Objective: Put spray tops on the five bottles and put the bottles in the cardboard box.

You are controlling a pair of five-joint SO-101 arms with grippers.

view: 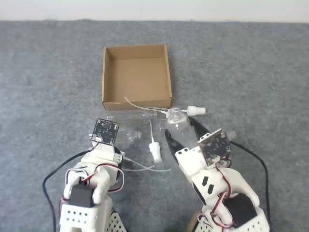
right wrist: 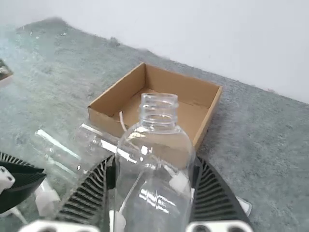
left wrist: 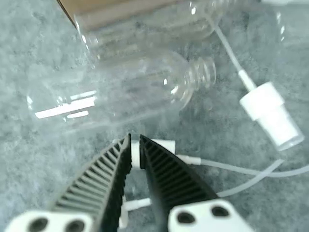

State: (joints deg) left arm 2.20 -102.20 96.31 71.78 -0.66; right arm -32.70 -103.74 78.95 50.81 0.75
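Near the box (view: 136,103), right claw (right wrist: 153,169) grips bottle (right wrist: 157,130).

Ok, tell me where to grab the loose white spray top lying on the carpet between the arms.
Grip the spray top by its stout white cap, coming straight down from above with the jaws across its width. It lies flat on the carpet, and its dip tube looks too thin and bendy to hold.

The counter (view: 256,72) is covered in grey felt-like matting, with an open cardboard box (view: 136,77) toward its far side. A clear bottle (view: 126,136) lies on its side before the box, more bottles (view: 130,116) against its near wall. One spray top (view: 155,152) lies between the arms, another spray top (view: 196,110) off the box's right front corner.
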